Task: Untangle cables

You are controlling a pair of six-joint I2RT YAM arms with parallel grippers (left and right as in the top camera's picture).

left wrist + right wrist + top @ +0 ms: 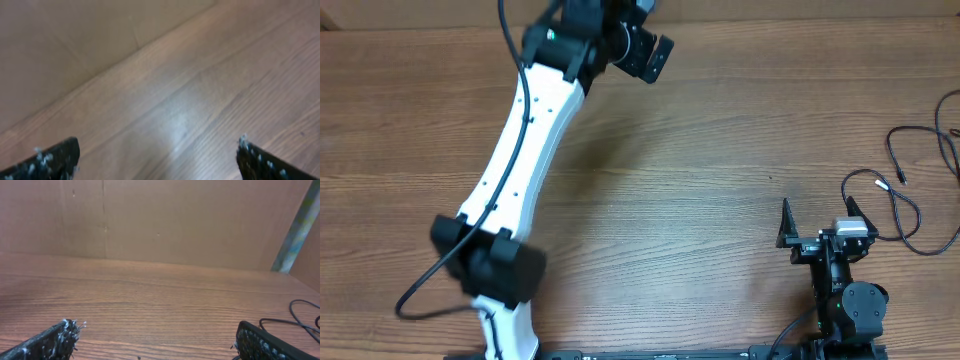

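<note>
Looking from overhead, my right gripper (818, 218) gapes empty, the cables (905, 207) just right of it; my left gripper (645, 50) sits far away. Left wrist: fingers (55, 160) parted over bare table (190, 100). Right wrist: cables (285, 321) ahead-right; I'd swing there and pinch one free end.

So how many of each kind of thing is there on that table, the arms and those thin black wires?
Robot arms: 2, the left arm and the right arm.
Thin black cables: at least 2 strands show. They run off the right edge, so the full count is hidden.
Total: at least 4.
</note>
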